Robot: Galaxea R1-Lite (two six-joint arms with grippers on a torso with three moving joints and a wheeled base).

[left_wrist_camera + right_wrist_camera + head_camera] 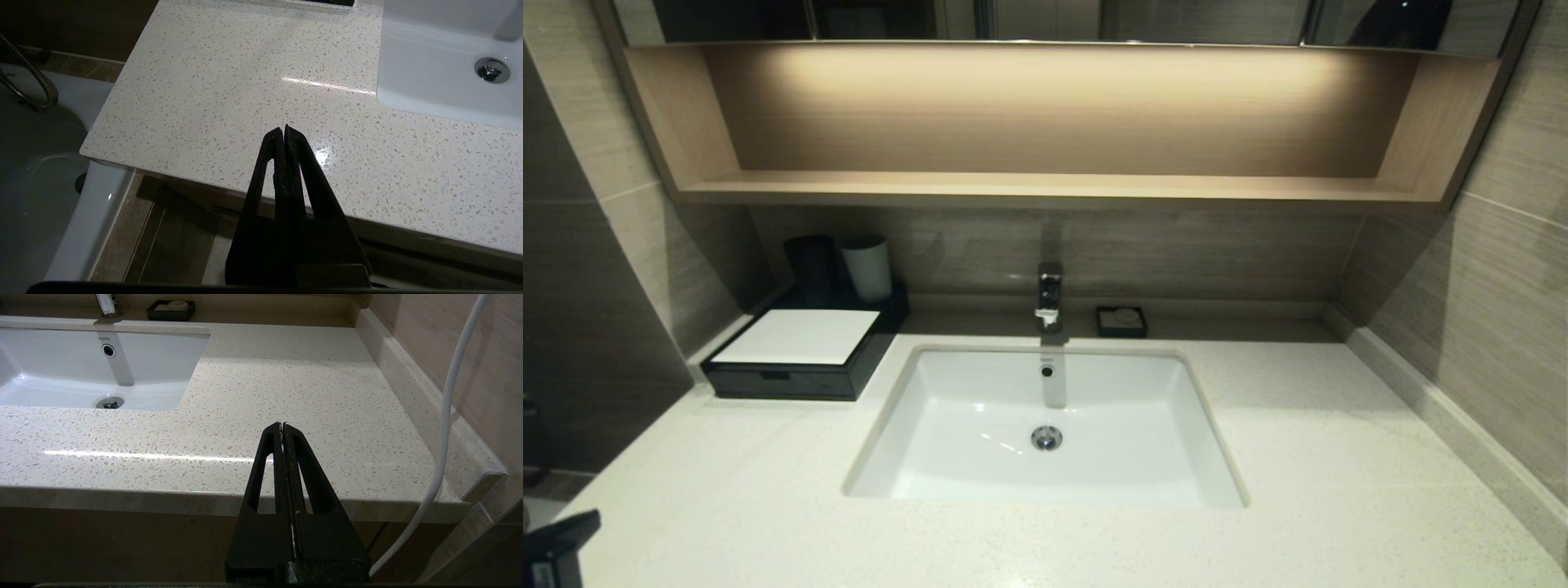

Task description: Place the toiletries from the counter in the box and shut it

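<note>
Surface (1339,457) was the big thing: pale speckled stone, wall to wall, with the white sink (947,425) sunk into its middle. No sleeves or sachet visible anywhere on it in any view, so my read was the toiletries were already inside and the task was essentially done.

Box (800,359) sat at the back left corner of the surface, against the wall, left of the sink. White top panel flat, front drawer flush with its face, handle slot facing me. Looked closed. That corner keeps it clear of the basin and splash.

Black cup (810,265) and white cup (867,265) stood upright side by side just behind the box. Tap (1049,296) at the back centre of the sink; small black dish (1121,321) just right of it, holding something pale, probably soap.

Left gripper (284,130) was low at the near left corner of the surface, over its front edge, fingers pressed together, nothing between them. Only a dark bit of that arm showed in the bottom left of the head view.

Right gripper (283,425) was parked off the near right edge of the surface, also pressed together and empty. A white cable (445,416) hung beside it along the right wall.

Judgement: nothing left to pick, drawer shut, both arms pulled back off the work area.
</note>
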